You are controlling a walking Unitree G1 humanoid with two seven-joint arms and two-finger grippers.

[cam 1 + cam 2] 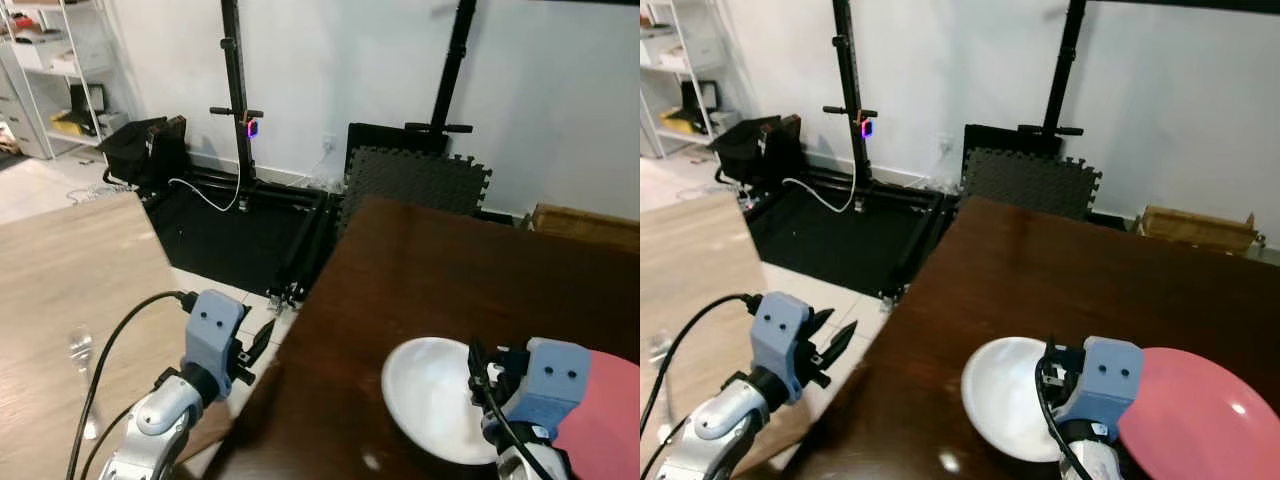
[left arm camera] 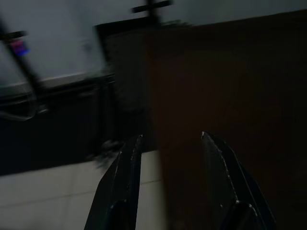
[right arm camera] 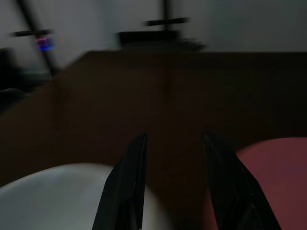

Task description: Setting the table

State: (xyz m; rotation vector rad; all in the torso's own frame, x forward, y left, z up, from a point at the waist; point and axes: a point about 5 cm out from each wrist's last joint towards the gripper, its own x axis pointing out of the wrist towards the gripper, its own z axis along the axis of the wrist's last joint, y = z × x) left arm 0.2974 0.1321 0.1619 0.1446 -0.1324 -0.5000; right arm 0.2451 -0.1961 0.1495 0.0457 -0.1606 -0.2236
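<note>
While the right gripper hung just above the near part of the dark brown table, its two black fingers stood apart and held nothing. The white bowl lay on the table directly under and to the left of this gripper, and the pink plate lay to its right. In the head views the pink plate was just beside the white bowl, but the wrist hid the place between them, so I cannot tell if they touched.

The left gripper was off the left edge of the table, over the pale floor tiles, with its fingers also spread and empty. They pointed toward the table's corner.

Farther away, a black mat covered the floor beside the table, and a black metal rack with a small blue and red light stood on it against the white wall. A grey foam tile leaned against the wall behind the table. A white shelf stood far to the left.
</note>
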